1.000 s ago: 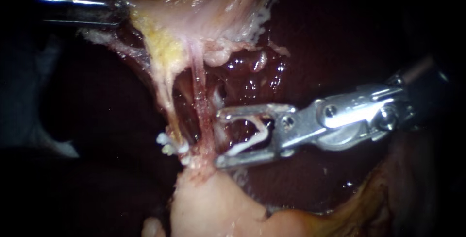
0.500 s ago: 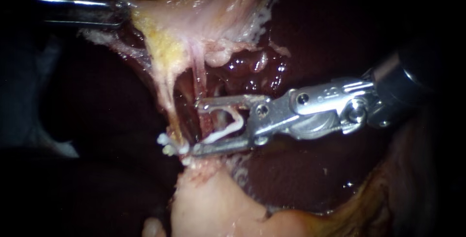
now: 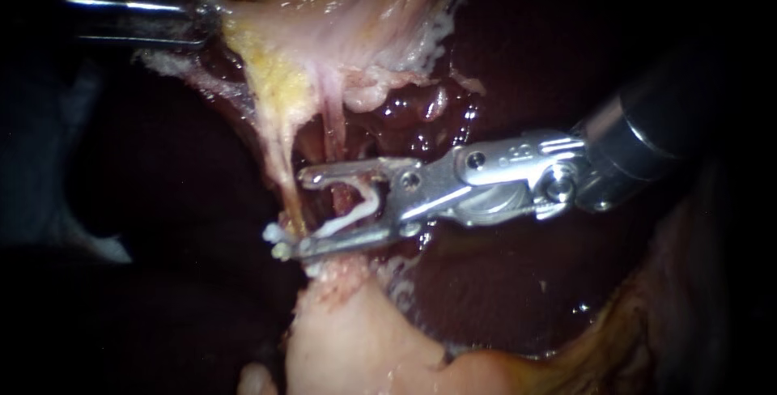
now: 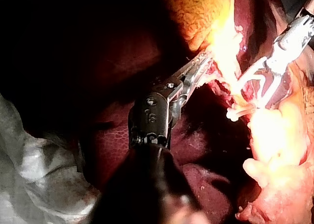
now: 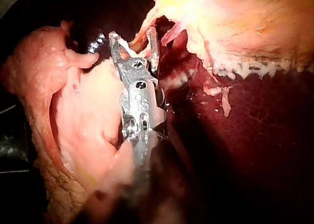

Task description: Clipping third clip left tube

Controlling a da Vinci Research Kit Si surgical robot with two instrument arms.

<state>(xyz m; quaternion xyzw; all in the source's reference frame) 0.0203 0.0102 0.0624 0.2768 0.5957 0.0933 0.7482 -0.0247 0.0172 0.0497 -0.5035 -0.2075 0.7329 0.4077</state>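
White clip is held by the right tool, jaws spread, now advanced until the tips just reach the left tube; further advance appears due. Left wrist: tissue is clenched by the left tool. Right wrist: the tube is seen at the jaw tips.

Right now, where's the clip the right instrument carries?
Endoscope view, left of centre: the white clip sits between the jaws of the right instrument, in front of the reddish tube, just beside the white clips already on the tissue.
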